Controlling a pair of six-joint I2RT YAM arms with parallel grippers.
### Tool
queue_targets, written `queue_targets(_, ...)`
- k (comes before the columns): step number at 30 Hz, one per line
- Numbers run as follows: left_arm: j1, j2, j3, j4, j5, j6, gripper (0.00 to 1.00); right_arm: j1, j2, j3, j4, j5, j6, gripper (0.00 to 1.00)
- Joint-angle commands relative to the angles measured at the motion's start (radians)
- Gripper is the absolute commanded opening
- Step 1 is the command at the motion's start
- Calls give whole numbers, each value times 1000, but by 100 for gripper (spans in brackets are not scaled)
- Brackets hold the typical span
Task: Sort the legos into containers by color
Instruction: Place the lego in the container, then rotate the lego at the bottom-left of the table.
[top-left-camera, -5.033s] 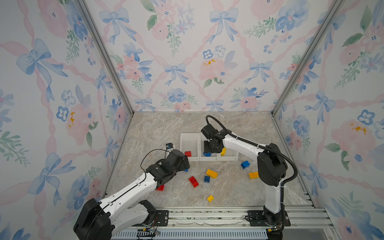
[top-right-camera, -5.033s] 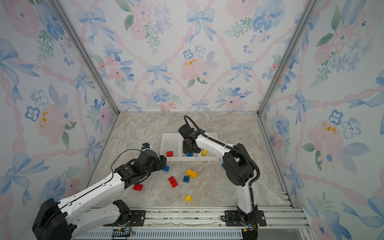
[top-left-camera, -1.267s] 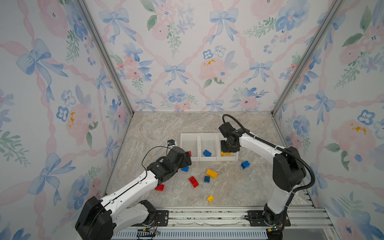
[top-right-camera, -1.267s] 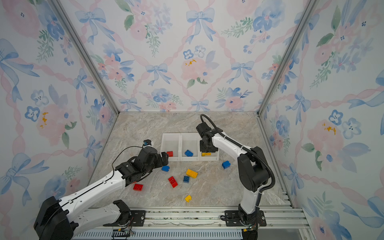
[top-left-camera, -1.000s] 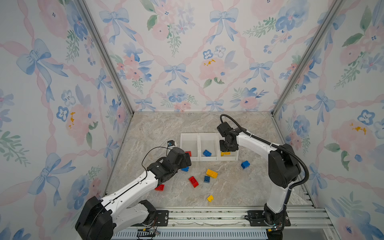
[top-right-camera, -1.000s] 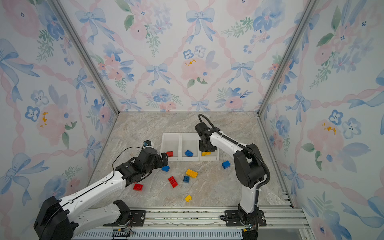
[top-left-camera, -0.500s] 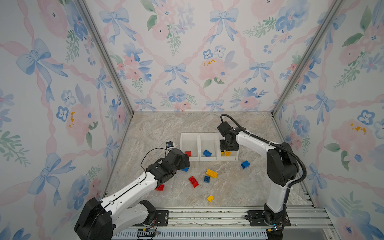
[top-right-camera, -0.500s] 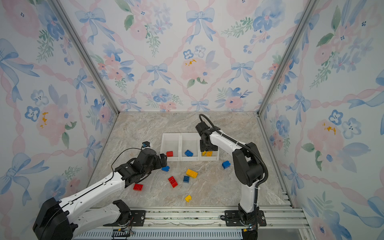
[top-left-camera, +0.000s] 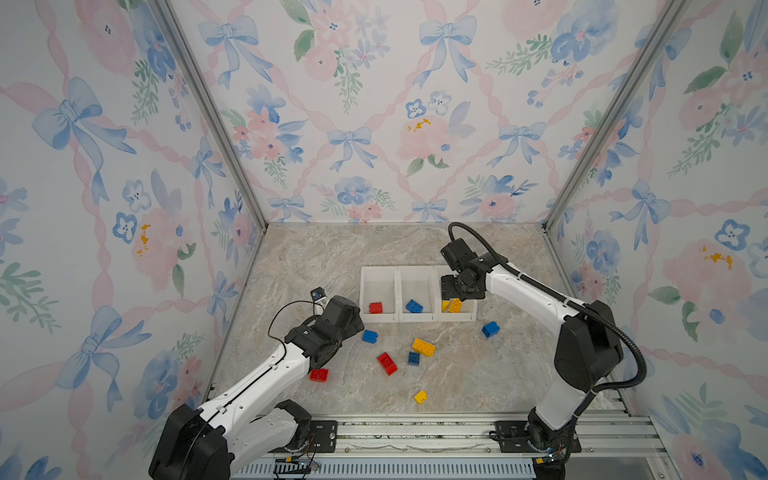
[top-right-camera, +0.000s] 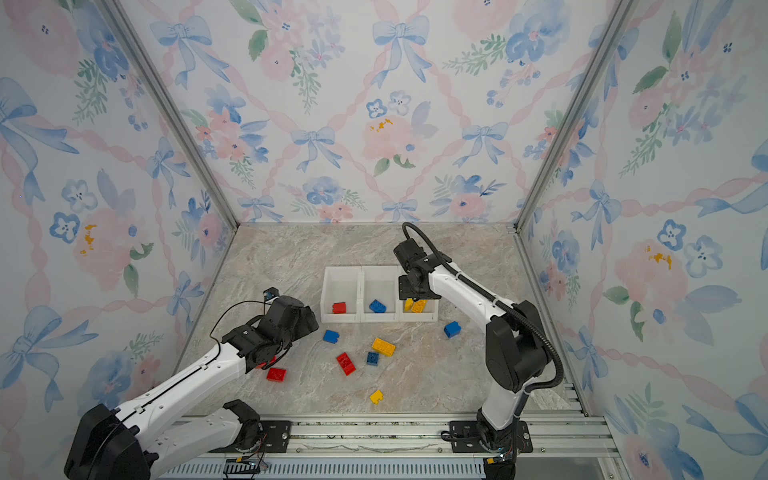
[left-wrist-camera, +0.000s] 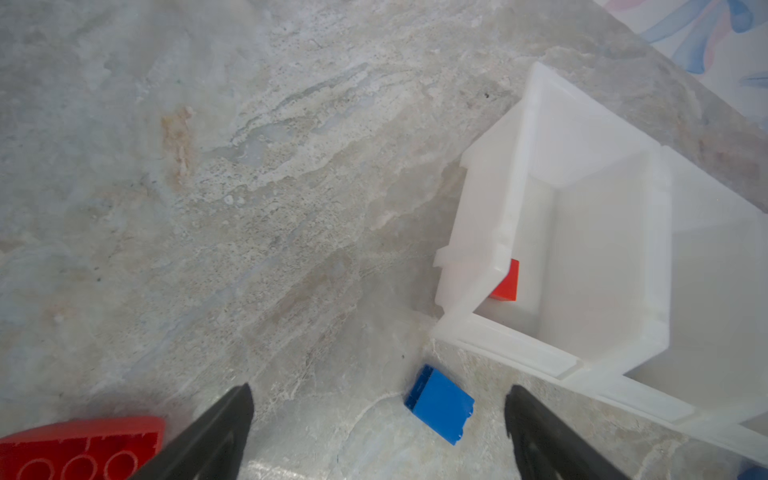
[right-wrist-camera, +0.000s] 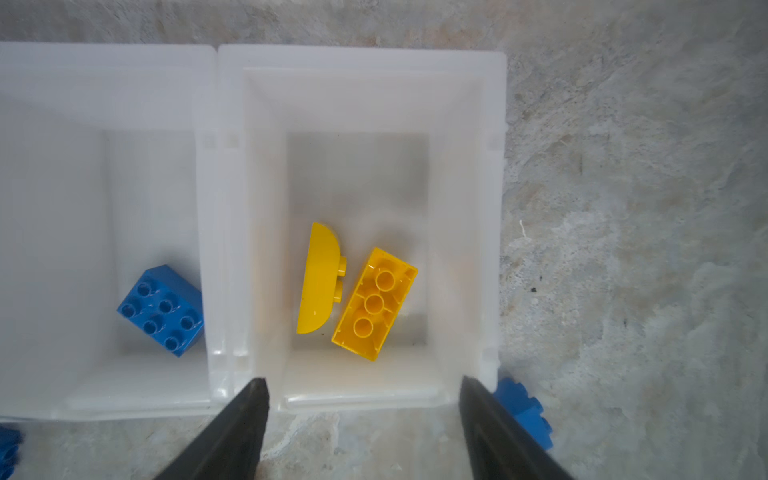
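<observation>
Three joined white bins (top-left-camera: 417, 277) sit mid-frame, holding one red brick (top-left-camera: 375, 307), one blue brick (top-left-camera: 414, 306) and two yellow bricks (top-left-camera: 455, 305). Below them, eight loose bricks (top-left-camera: 423, 347) dot the counter (top-left-camera: 478, 374): three blue, three red, two yellow. The left tool (left-wrist-camera: 377, 397) and the right tool (right-wrist-camera: 363, 384) both gape open and empty.

Three joined white bins (top-left-camera: 398, 286) are sitting in a row on the marbled tabletop (top-left-camera: 332, 257), holding a red brick (top-left-camera: 375, 307), a blue brick (top-left-camera: 414, 306) and two yellow bricks (right-wrist-camera: 376, 303), one lying studs-down, while other bricks (top-left-camera: 423, 347), red, blue and yellow, are lying scattered in front of them.
</observation>
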Motion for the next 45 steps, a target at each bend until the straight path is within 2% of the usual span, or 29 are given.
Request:
queue_targets(1, 72, -28, -22, -89, 18, -68, 95, 15, -43, -27, -62, -30, 3, 80)
queue_targets(10, 264, -92, -64, -148, 112, -164, 91, 27, -108, -38, -109, -105, -14, 92)
queue_targets(14, 325, -80, -64, -179, 136, -152, 90, 28, -116, -44, -111, -129, -20, 96)
queue_targets(21, 448, -28, -44, -244, 248, -114, 89, 28, -116, -46, -116, -153, -30, 98)
queue_targets(30, 493, 71, 33, -323, 254, -94, 86, 27, -126, -59, -104, -162, -37, 99)
queue_targets(45, 505, 175, 10, -315, 274, -145, 84, 2, -151, -84, -97, -176, -37, 97)
